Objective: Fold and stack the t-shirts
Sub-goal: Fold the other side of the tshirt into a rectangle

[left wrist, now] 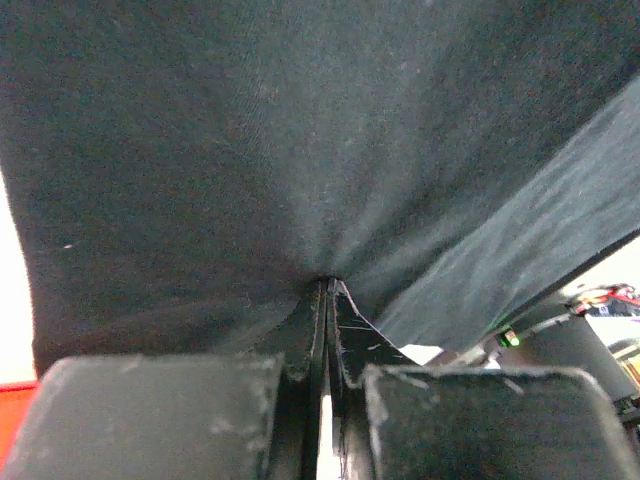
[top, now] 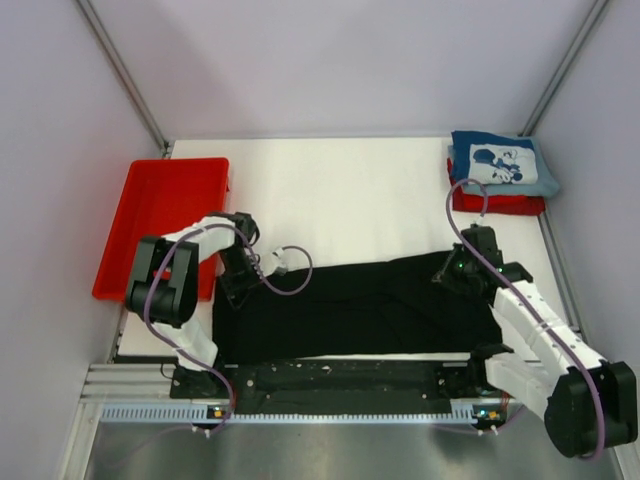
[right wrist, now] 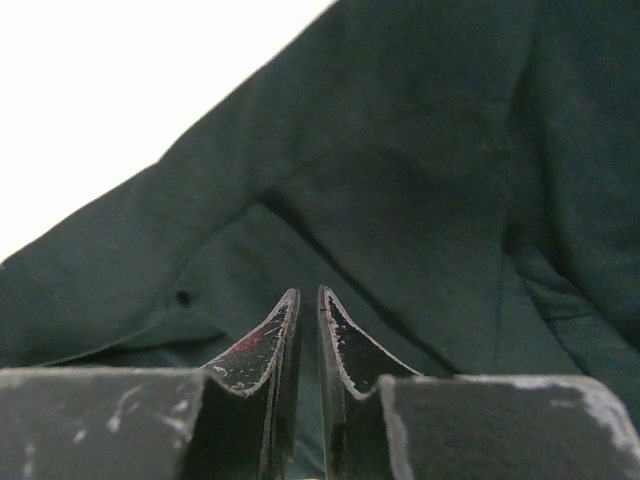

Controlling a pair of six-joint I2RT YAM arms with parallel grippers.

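I see the black t-shirt (top: 370, 305) spread flat on the bench (top: 350, 190). At its far left corner my left gripper (left wrist: 328, 285) is clenched on puckered cloth. At its far right corner the right gripper (right wrist: 307, 292) is almost closed, and I cannot tell whether it has caught cloth. Beyond that corner a blue t-shirt (top: 505, 165) tops a red t-shirt (top: 500, 205).

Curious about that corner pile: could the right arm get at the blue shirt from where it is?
Probably yes: the blue shirt lies uncovered on that side, and only bare table separates it from the right end effector.
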